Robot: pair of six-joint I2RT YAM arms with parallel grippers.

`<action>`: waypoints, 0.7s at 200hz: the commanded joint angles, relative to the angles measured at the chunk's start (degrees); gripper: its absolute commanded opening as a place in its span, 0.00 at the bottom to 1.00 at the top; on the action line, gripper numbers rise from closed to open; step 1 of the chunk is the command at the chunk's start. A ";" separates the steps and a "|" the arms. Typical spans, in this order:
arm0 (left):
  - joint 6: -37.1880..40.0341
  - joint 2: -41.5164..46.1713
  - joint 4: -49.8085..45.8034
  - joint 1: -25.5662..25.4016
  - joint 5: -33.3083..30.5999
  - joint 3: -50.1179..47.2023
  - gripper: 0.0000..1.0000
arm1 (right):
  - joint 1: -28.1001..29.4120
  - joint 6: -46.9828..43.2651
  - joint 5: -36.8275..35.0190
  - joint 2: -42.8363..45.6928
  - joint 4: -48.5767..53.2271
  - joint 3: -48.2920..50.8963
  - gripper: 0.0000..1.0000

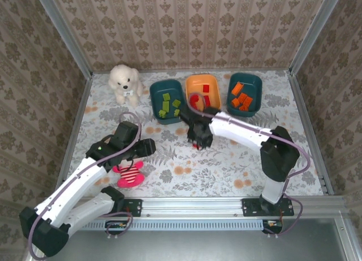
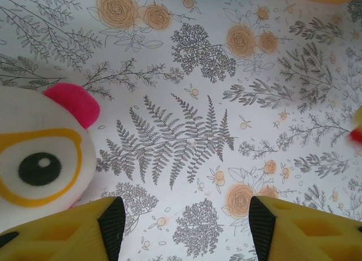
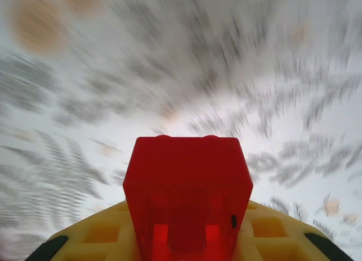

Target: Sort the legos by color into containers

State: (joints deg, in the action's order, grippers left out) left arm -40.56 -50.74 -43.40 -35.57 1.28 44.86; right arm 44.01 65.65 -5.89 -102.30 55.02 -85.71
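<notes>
Everything is placed off the orange rounded-rectangle plastic tub (image 1: pixel 198 81), and red plastic bricks (image 1: pixel 205 89) are seen lying in it. Just left of it a dark teal plastic tub (image 1: pixel 154 97) is set, light green plastic bricks (image 1: pixel 167 96) inside. Just right, a second dark teal plastic tub (image 1: pixel 256 86) is set, orange plastic bricks (image 1: pixel 243 100) inside. Further left a white plush dog (image 1: pixel 125 83) is seated. Well in front and to the left, a striped pink fabric doll (image 1: pixel 131 175) is laid.

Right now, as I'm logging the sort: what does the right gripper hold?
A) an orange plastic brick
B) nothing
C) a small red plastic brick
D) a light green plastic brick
C: the right wrist view shows a small red plastic brick clamped in the right gripper.
</notes>
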 commanded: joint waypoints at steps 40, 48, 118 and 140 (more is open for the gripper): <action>-1.24 -11.64 7.33 -1.41 -0.53 7.57 0.63 | -13.84 -32.70 -14.18 -16.78 17.55 -31.13 0.28; -0.91 -13.16 7.60 -1.43 -0.67 8.78 0.63 | -14.63 -34.68 -15.40 -20.52 18.82 -35.79 0.28; -0.99 -18.42 6.95 -1.60 -2.46 13.37 0.63 | -19.45 -40.43 -19.32 -42.49 22.97 -59.10 0.31; -1.37 -18.45 6.24 -1.50 -3.11 13.31 0.63 | -20.23 -42.10 -18.22 -44.15 20.22 -59.39 0.32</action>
State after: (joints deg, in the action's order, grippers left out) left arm -41.41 -68.95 -35.94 -36.80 -0.08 56.66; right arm 24.71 27.33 -22.35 -145.36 74.76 -142.21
